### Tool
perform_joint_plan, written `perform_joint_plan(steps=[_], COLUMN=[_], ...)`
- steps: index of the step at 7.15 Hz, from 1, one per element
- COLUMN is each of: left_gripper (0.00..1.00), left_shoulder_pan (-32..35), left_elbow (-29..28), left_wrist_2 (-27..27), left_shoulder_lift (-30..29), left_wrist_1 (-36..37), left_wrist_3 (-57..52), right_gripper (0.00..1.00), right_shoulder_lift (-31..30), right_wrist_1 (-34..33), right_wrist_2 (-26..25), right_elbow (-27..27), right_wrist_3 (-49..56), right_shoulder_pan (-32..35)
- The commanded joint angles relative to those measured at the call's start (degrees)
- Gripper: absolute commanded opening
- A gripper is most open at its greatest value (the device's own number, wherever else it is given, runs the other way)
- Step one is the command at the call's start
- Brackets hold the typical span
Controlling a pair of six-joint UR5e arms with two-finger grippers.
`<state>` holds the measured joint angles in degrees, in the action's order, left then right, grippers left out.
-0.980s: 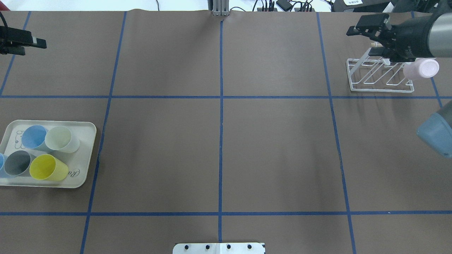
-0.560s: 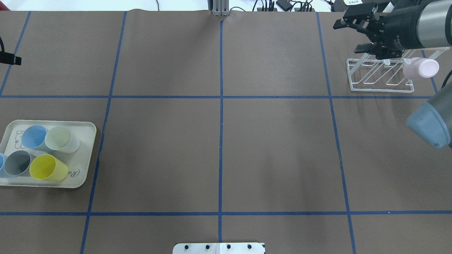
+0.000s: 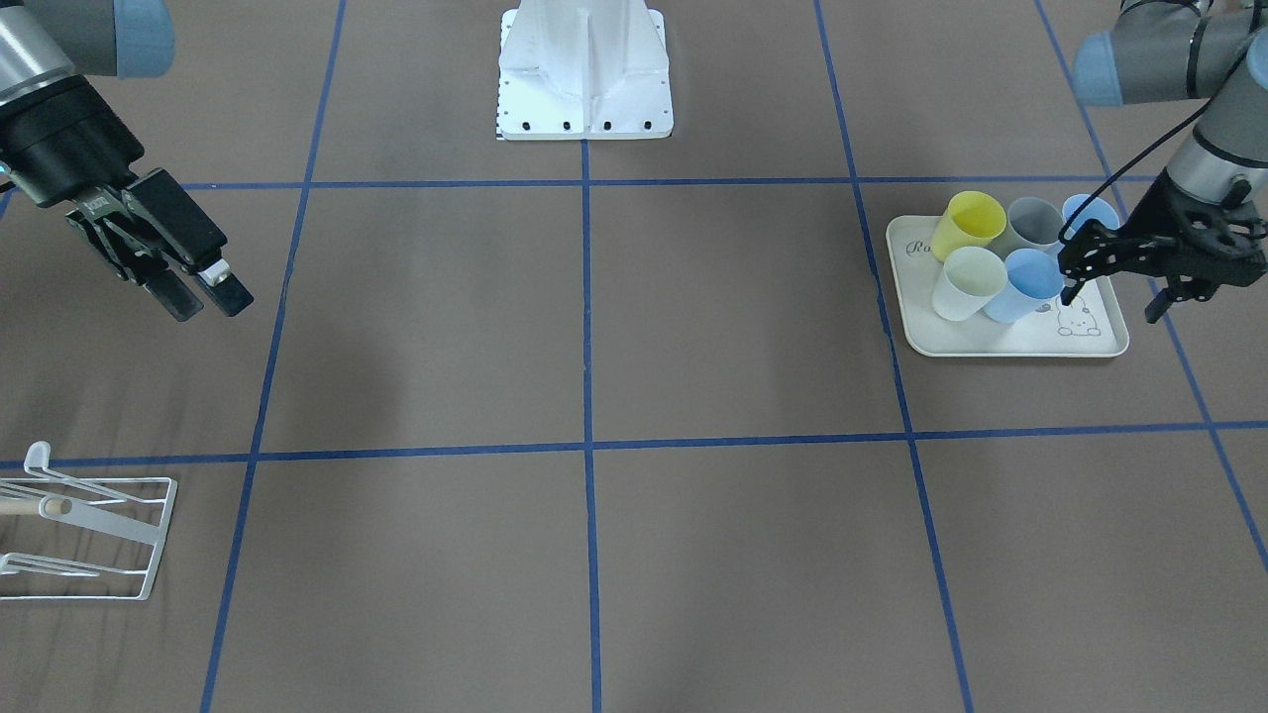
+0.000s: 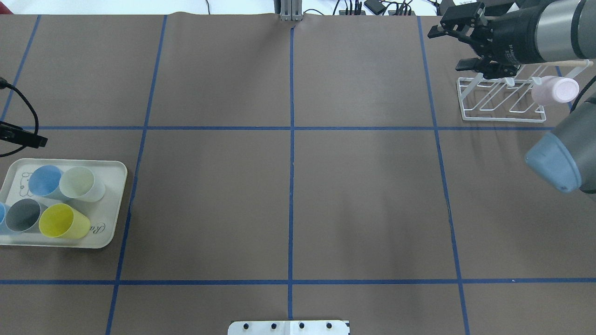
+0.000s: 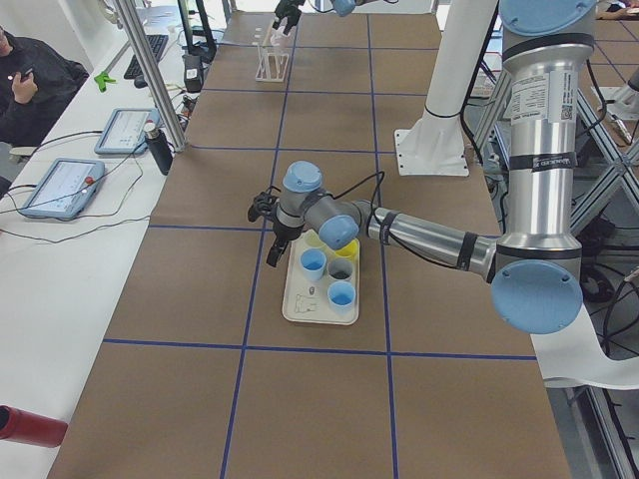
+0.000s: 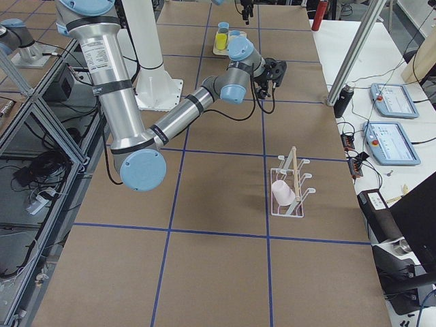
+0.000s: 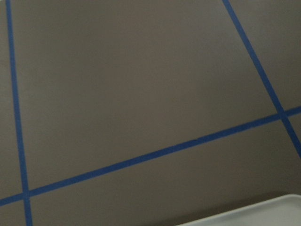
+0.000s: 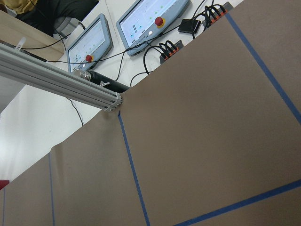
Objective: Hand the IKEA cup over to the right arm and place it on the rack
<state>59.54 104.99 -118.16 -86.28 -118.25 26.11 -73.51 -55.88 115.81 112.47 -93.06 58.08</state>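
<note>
- Left claw [image 3: 1108, 297]: fingers spread wide, holding nothing. It hangs above the outer edge of the cream tray [image 3: 991, 342], on the side away from the robot's base.
- Tray contents: five IKEA cups, judged to stand mouth-up and packed together: a blue cup [image 3: 1030, 282], a second blue cup [image 3: 1088, 210], a grey cup [image 3: 1035, 226], a yellow cup [image 3: 966, 223] and a pale cup [image 3: 966, 282].
- Governing relation: the two blue ones are nearest, below the left claw and toward the robot's base. Their long axis runs vertical, so the fingers would have to close across a wall or rim from above. Which one is intended cannot be told.
- Right claw [image 4: 445, 49]: wide, empty, high above the bare table beside the white wire rack [image 4: 503, 120], the whole counter [image 4: 363, 200] between it and the tray.
- A pink cup [image 4: 554, 90] sits tilted on the rack's right end.
- Assessment: the left arm alone is near enough for the next pick. Neighbouring cups risk being nudged.
</note>
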Motion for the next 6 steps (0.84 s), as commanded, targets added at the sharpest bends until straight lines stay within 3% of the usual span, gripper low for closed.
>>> perform_joint_plan(steps=[1, 3, 5, 6], left_gripper=[0.99, 0.97, 0.83, 0.82], left_shoulder_pan=[-2.1, -2.1, -2.2, -2.6], left_elbow=[0.0, 0.0, -0.5, -1.0], left_wrist_2=[-1.4, -1.5, -3.3, -3.6], left_shoulder_lift=[2.4, 4.0, 4.0, 4.0], left_wrist_1=[-0.3, -0.2, 0.0, 0.0], left_wrist_3=[-1.0, -4.6, -5.6, -5.6], right_gripper=[1.0, 1.0, 1.0, 1.0], right_shoulder_lift=[0.0, 0.1, 0.1, 0.1], right_wrist_1=[0.1, 0.1, 0.2, 0.2], right_wrist_2=[0.0, 0.1, 0.1, 0.2], right_elbow=[-0.1, 0.1, 0.3, 0.1], right_wrist_3=[0.0, 0.0, 0.0, 0.0], right_shoulder_pan=[-0.2, -0.5, -0.8, -0.9])
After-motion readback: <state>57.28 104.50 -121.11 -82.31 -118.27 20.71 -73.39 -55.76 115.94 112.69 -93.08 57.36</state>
